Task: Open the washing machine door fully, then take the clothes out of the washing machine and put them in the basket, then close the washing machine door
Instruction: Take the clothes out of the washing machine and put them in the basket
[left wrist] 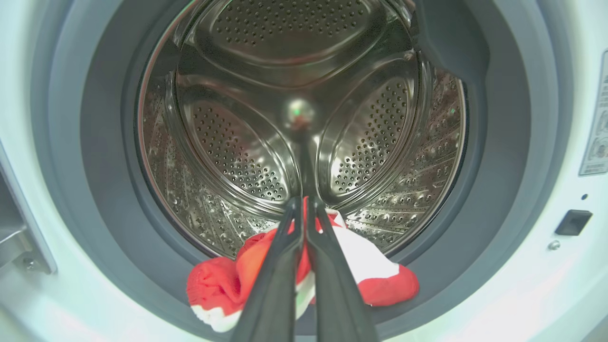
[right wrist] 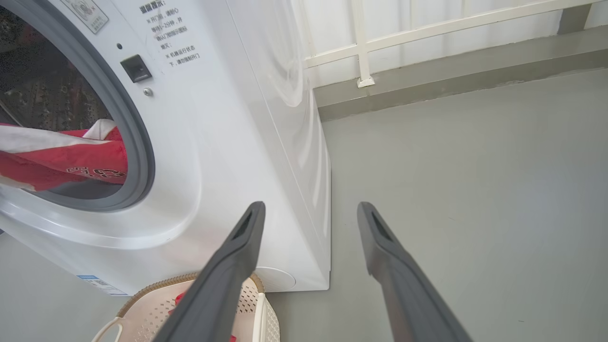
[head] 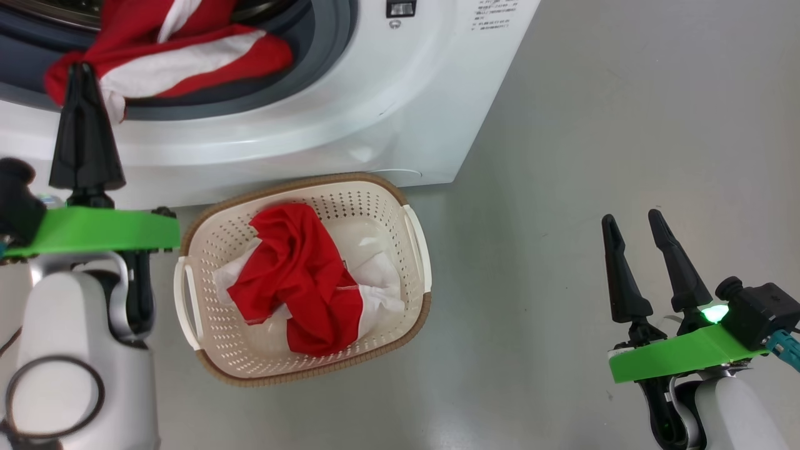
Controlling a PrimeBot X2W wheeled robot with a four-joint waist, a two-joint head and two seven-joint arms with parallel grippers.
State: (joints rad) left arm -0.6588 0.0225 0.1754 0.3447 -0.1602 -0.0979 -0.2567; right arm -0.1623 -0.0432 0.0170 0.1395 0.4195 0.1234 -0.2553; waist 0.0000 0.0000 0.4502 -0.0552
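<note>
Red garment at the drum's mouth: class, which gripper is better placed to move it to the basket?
Left: the left gripper is shut on the garment; the right gripper stands open, well aside.

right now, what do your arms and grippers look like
Both forearms are pale grey-white shells. The left gripper and right gripper each have two long, tapering black fingers on a flat bright green bracket, with a black block beside it. The right one has a glowing green light and a teal connector. A black cable loops over the left forearm.

Red clothes (head: pixel 300 269) in cream basket (head: pixel 369 206)
</note>
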